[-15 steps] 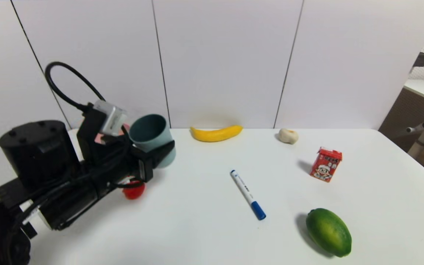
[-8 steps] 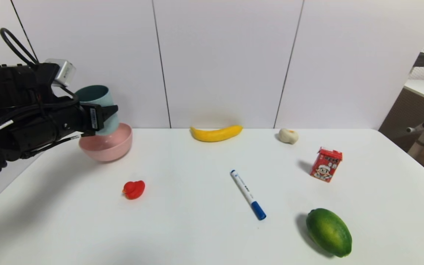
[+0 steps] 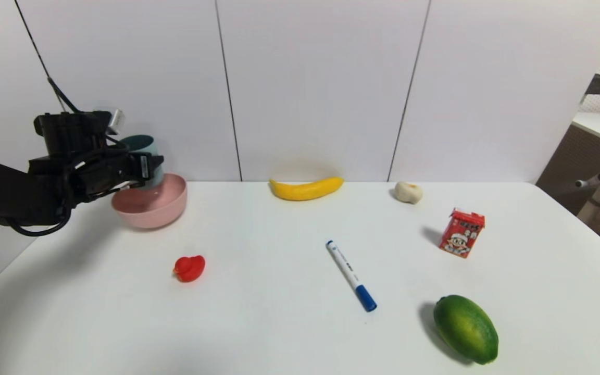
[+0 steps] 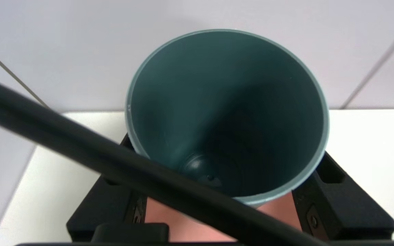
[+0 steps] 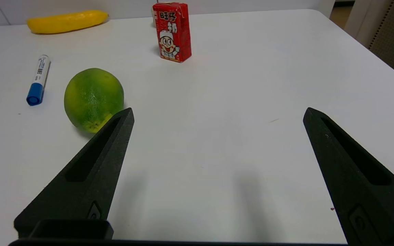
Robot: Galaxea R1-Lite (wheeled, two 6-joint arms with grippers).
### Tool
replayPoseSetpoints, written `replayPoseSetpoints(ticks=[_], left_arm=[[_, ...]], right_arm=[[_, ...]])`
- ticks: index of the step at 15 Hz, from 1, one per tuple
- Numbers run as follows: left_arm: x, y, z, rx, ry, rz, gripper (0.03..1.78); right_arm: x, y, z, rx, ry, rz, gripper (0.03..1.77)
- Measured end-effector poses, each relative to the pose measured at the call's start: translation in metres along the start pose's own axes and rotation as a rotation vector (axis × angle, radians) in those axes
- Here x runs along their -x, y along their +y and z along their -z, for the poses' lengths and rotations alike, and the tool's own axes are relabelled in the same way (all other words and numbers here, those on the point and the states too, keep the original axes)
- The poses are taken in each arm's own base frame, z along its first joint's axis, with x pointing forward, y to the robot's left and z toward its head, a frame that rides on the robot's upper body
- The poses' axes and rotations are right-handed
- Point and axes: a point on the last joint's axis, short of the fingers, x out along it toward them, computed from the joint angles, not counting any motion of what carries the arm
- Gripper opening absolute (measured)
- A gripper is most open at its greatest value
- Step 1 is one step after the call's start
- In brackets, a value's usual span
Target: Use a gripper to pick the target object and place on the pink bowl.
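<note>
The left tool (image 3: 146, 167) is clamped on the tumbler (image 3: 145, 156), one black finger pressed to each side of its pale blue-grey wall. It holds the tumbler upright, mouth up, over the pink bowl (image 3: 150, 203), which stands near the far left corner of the counter (image 3: 289, 312). The tumbler's base seems to sit inside the bowl's rim, though whether it touches the bowl's floor is hard to tell. In the left wrist view the teal inside of the tumbler (image 4: 227, 112) fills the middle, with the fingers (image 4: 340, 201) on either side and pink showing below its rim.

The right tool (image 5: 217, 116) hangs parked above the near right part of the counter, jaws spread wide with nothing between them.

A red duck (image 3: 189, 268) lies toward the near edge from the bowl. A banana (image 3: 306, 188) and a garlic bulb (image 3: 408, 192) lie along the far edge. A blue-capped marker (image 3: 351, 275) lies mid-counter, a red drink carton (image 3: 461, 232) stands toward the right edge, and a green fruit (image 3: 465, 328) sits near the near right corner.
</note>
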Motion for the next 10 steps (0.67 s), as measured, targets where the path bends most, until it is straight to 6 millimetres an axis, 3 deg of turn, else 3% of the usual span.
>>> replayPoseSetpoints(ticks=[2, 5, 10], left_arm=[[-0.015, 0.001, 0.014, 0.014, 0.033, 0.0, 1.16], [-0.028, 0.001, 0.02, 0.019, 0.044, 0.006, 1.35], [-0.027, 0.0, 0.013, 0.015, 0.025, 0.036, 1.51]], right_arm=[[0.0, 0.0, 0.0, 0.0, 0.0, 0.0, 1.71], [0.0, 0.0, 0.0, 0.0, 0.0, 0.0, 1.71], [0.0, 0.0, 0.0, 0.0, 0.0, 0.0, 1.71]])
